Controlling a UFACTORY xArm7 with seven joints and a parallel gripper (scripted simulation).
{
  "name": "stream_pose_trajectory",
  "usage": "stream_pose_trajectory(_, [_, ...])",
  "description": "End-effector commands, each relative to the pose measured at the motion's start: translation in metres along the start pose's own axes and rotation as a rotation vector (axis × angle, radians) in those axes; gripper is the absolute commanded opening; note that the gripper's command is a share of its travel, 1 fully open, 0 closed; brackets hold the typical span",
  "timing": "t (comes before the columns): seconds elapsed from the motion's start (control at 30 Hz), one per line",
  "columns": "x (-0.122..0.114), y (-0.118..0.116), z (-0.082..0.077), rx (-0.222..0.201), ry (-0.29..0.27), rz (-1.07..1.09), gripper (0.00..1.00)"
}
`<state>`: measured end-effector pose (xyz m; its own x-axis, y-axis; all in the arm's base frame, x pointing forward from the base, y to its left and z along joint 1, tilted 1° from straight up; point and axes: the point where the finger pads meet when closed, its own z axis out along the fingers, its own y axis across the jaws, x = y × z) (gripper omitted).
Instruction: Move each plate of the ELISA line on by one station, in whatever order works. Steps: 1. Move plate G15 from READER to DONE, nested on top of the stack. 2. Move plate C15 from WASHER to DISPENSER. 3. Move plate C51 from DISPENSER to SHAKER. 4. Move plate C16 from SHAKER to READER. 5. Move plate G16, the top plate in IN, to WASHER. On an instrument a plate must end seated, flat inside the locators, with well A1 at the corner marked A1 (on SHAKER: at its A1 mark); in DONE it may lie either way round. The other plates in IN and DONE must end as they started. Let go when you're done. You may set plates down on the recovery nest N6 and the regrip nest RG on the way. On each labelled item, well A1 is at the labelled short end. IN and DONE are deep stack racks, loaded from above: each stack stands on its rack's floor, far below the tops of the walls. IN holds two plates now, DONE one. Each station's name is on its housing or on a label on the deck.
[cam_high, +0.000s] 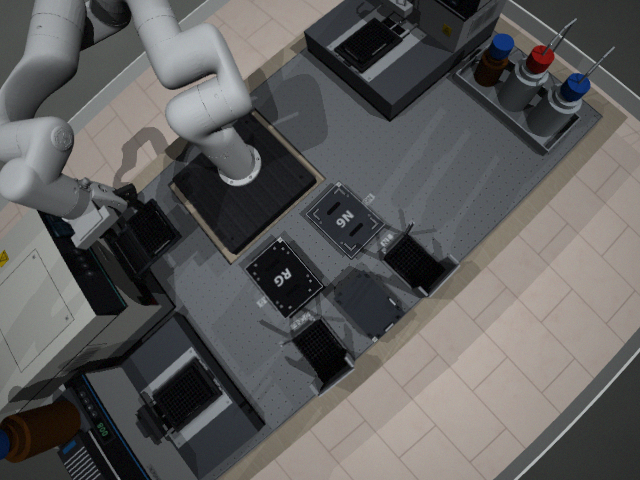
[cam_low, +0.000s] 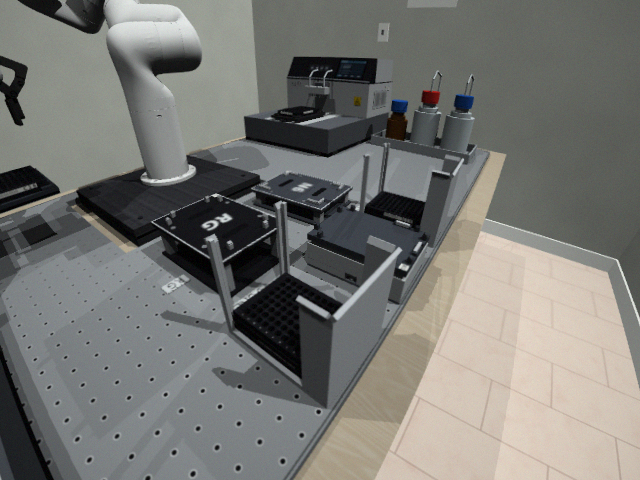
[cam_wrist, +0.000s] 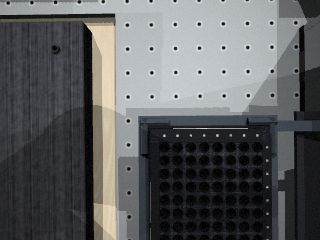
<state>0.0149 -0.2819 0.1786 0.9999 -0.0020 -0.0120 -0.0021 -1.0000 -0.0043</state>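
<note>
My gripper (cam_high: 125, 199) is open and empty. It hangs above a black well plate (cam_high: 150, 227) that lies flat on the tray of the big housing at the left. In the exterior view the gripper (cam_low: 12, 98) stands clearly above that plate (cam_low: 18, 181). The wrist view looks straight down on the plate's end (cam_wrist: 210, 185) inside its tray frame; no fingers show there. Another plate (cam_high: 368, 45) sits on the far instrument, and one (cam_high: 186, 395) on the near left instrument. The shaker (cam_high: 367, 302) has a bare top. I cannot read the plate labels.
Two deep racks each hold plates: one (cam_high: 413, 260) by the nest N6 (cam_high: 343, 219), one (cam_high: 320, 351) by the nest RG (cam_high: 283, 279). Both nests are bare. The arm's black base (cam_high: 242, 193) lies right of the gripper. Three bottles (cam_high: 532, 82) stand at the far right.
</note>
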Motion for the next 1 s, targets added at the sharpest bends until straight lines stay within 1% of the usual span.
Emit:
stream_pose_trajectory(0.0, [0.0, 0.001, -0.005, -0.003, 0.0, 0.001, 1.0])
stream_pose_trajectory(0.37, [0.0, 0.001, -0.02, -0.003, 0.0, 0.001, 1.0])
stream_pose_trajectory(0.7, [0.0, 0.001, -0.02, -0.003, 0.0, 0.001, 1.0])
stream_pose_trajectory(0.83, [0.013, 0.001, -0.02, -0.003, 0.0, -0.159, 1.0])
stream_pose_trajectory(0.97, [0.027, 0.002, -0.02, -0.003, 0.0, -0.173, 1.0])
